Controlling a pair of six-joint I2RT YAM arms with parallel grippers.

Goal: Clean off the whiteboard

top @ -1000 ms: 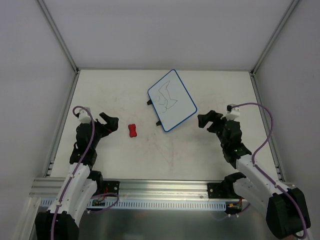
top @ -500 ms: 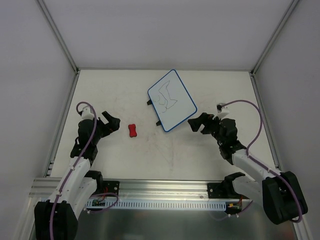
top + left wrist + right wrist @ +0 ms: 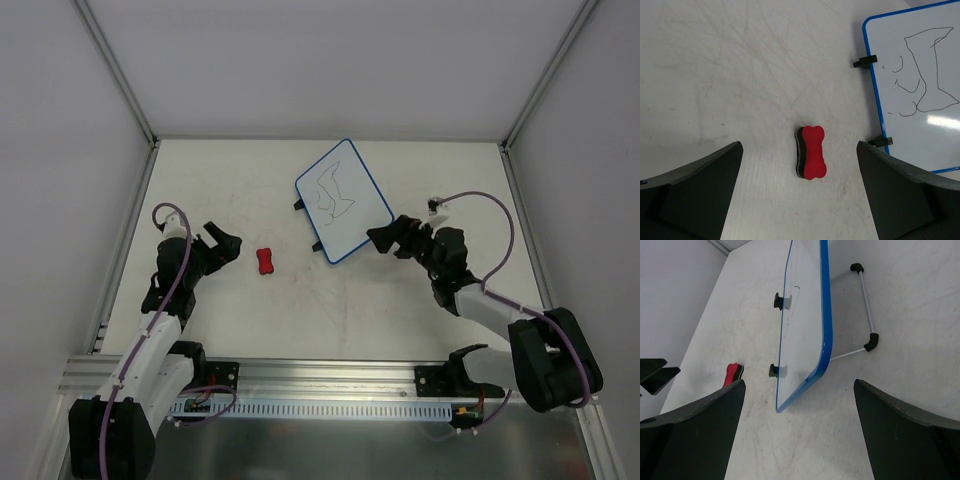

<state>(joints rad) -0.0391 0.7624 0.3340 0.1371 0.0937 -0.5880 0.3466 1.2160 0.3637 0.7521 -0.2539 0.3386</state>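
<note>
The whiteboard, white with a blue rim and dark scribbles, stands tilted on a wire stand at the table's middle back. It shows in the left wrist view and edge-on in the right wrist view. The red bone-shaped eraser lies flat left of it, also in the left wrist view. My left gripper is open and empty, a little left of the eraser. My right gripper is open and empty, close to the board's near right corner.
The board's wire stand with black feet sticks out behind it. Two black tabs sit on the board's left edge. White walls and metal frame rails bound the table on three sides.
My right gripper has moved left toward the board's near right corner. My left gripper has shifted slightly. The board and the eraser have not moved.
</note>
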